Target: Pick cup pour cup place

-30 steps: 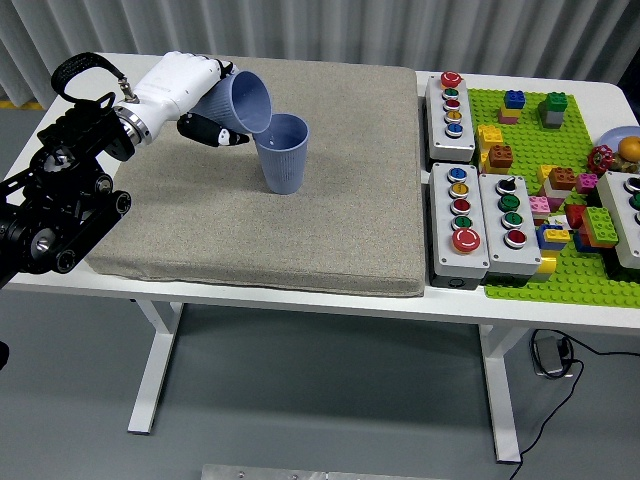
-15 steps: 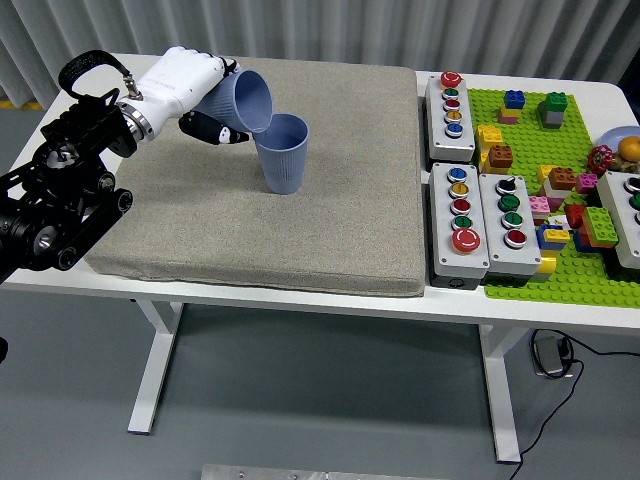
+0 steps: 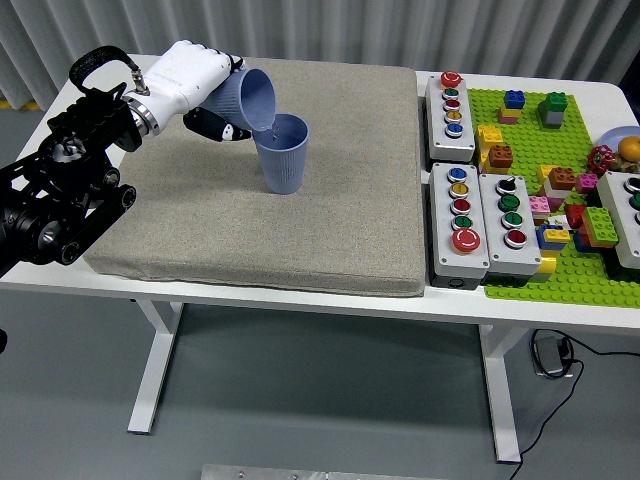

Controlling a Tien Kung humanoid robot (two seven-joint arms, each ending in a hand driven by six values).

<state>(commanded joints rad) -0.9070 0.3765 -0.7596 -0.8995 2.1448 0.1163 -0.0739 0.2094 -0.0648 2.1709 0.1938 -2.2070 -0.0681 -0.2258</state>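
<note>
A blue-grey cup (image 3: 284,155) stands upright on the grey mat (image 3: 300,230), near the mat's middle. My left hand (image 3: 200,88), white with black fingertips, is shut on a second blue-grey cup (image 3: 250,101). That cup is tipped steeply on its side, with its mouth facing right and down over the standing cup's rim. The two rims look very close or touching. My right arm does not show.
To the right of the mat stand three grey button boxes (image 3: 450,102) (image 3: 459,220) (image 3: 508,212). A green brick baseplate (image 3: 540,200) with several coloured bricks lies at the far right, with another box (image 3: 630,225) at its edge.
My left hand has risen a little and shifted right, tipping the held cup further over the standing cup. The standing cup has not moved.
</note>
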